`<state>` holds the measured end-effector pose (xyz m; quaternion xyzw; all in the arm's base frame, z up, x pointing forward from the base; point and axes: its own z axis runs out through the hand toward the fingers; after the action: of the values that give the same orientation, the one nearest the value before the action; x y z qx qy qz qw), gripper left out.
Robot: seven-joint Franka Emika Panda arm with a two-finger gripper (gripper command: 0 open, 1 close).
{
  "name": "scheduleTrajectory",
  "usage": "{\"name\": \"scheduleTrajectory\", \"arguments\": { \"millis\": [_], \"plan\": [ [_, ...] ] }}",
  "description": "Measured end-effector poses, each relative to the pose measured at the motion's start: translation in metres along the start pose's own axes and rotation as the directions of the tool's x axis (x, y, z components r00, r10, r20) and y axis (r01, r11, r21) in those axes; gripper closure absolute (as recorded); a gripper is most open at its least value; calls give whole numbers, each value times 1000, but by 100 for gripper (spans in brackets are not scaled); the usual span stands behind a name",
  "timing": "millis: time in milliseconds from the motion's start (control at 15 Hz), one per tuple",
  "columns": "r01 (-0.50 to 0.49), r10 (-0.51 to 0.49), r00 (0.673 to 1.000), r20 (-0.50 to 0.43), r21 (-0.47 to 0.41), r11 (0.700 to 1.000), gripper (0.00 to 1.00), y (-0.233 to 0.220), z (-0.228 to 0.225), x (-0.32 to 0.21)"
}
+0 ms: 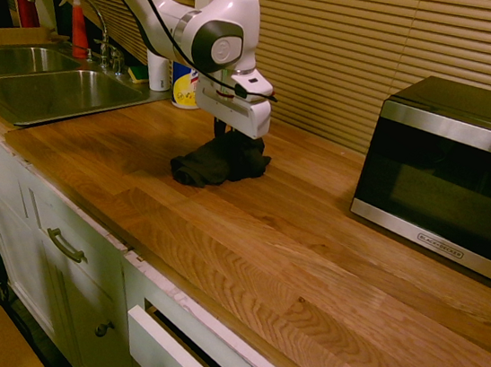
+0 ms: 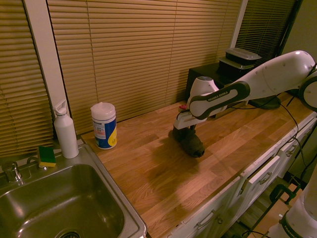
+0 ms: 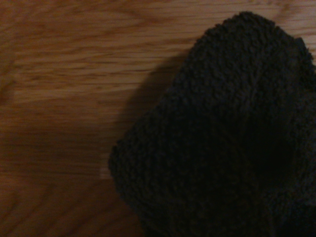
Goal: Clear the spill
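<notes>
Dark terry cloth (image 1: 219,162) is bunched under the pincer (image 1: 225,134), which seems closed on its top, though the fingertips are buried in the folds. I can't make out the spill on the wood counter (image 1: 324,275); it may lie beneath. A loose hold could let the cloth slip, or merely smear. The arm reads FRANKA EMIKA; the microwave (image 1: 450,174) badge looks like Black+Decker.
</notes>
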<state>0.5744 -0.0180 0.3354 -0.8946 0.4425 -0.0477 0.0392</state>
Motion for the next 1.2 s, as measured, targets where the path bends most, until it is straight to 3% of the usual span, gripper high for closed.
{"name": "scheduleTrajectory", "arguments": {
  "millis": [267, 533, 1200],
  "plan": [
    [-12, 13, 1000, 4, -1, 1000, 100, 9, -1, 10],
    [36, -37, 999, -15, -22, 999, 100, -4, -1, -6],
    [172, -174, 984, -28, -80, 982, 100, -77, -1, -130]
  ]
}}
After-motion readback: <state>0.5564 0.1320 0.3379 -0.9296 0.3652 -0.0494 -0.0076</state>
